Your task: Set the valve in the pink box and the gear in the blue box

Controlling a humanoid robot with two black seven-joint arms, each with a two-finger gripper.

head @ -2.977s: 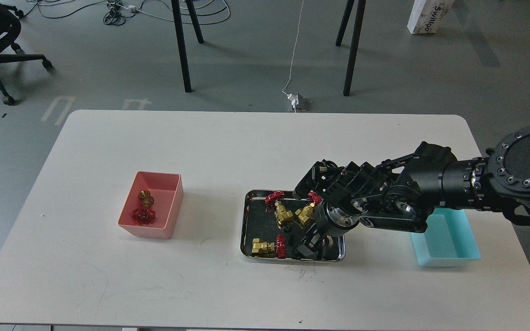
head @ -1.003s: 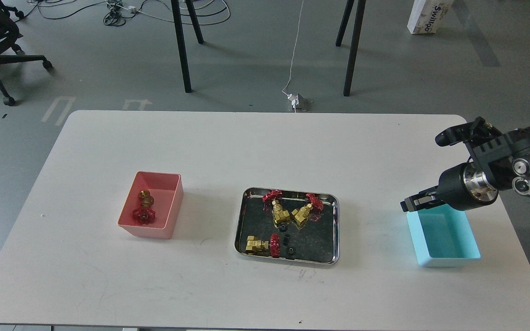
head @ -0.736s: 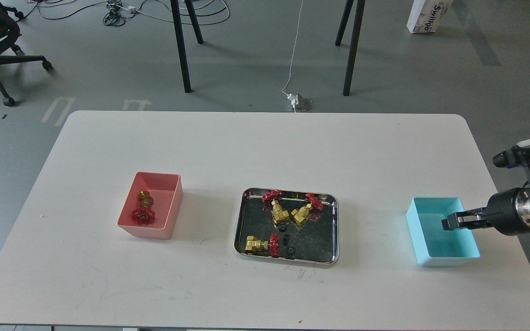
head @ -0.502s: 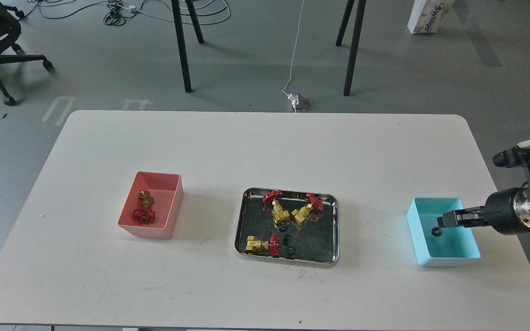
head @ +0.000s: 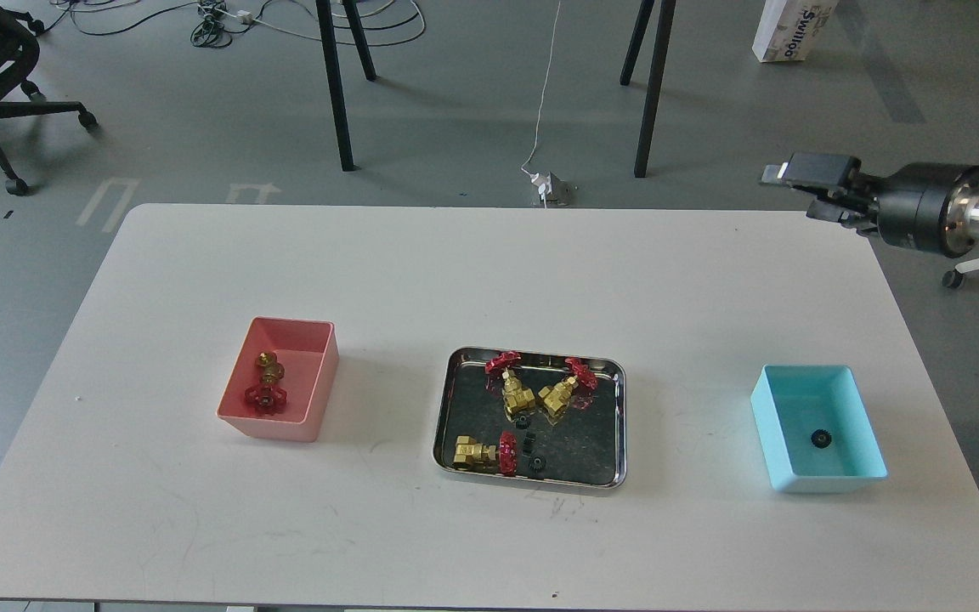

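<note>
Right pincer [head: 808, 183] seemingly empty, gear [head: 819, 439] well below

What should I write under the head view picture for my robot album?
One black gear lies in the blue box, one valve in the pink box; the right end effector is raised.

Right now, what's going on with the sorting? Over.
Right end effector raised beyond the table's far right corner, carrying nothing. One gear in blue box, one valve in pink box. Nothing in the way.
</note>
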